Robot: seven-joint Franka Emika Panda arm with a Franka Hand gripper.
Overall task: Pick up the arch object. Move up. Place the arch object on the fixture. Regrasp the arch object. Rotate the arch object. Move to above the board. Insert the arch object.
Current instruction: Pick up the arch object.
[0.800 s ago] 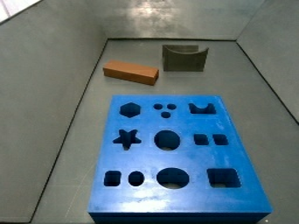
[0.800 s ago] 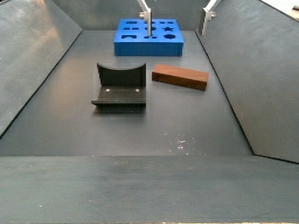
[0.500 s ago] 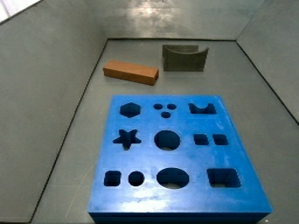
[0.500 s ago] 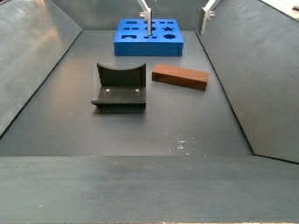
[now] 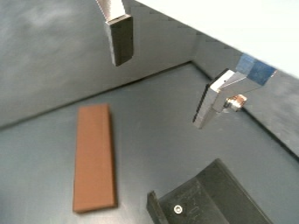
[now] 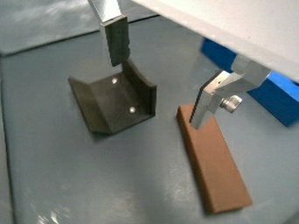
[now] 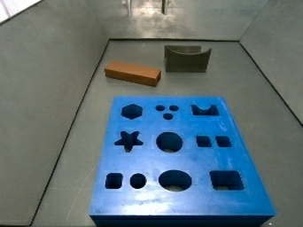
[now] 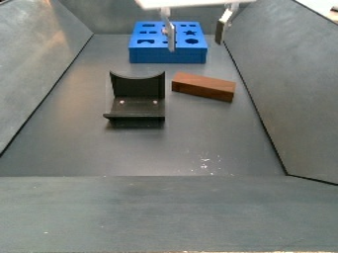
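High above the arch object (image 6: 212,168) and fixture (image 6: 114,106), empty tool (image 6: 162,77), jaws spread.

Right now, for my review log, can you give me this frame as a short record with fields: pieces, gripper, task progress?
arch object: orange-brown elongated block, flat on the floor, untouched
fixture: dark L-shaped bracket, beside the block, apart from it
board: thick blue slab with shaped cut-outs, holes all empty
gripper: in the air above block and fixture, jaws open, holding nothing
progress: pick-up not yet done

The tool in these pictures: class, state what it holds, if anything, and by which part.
Nothing is held. The tool hangs open in the air, its fingers bare, while the arch object lies flat on the floor beside the fixture.
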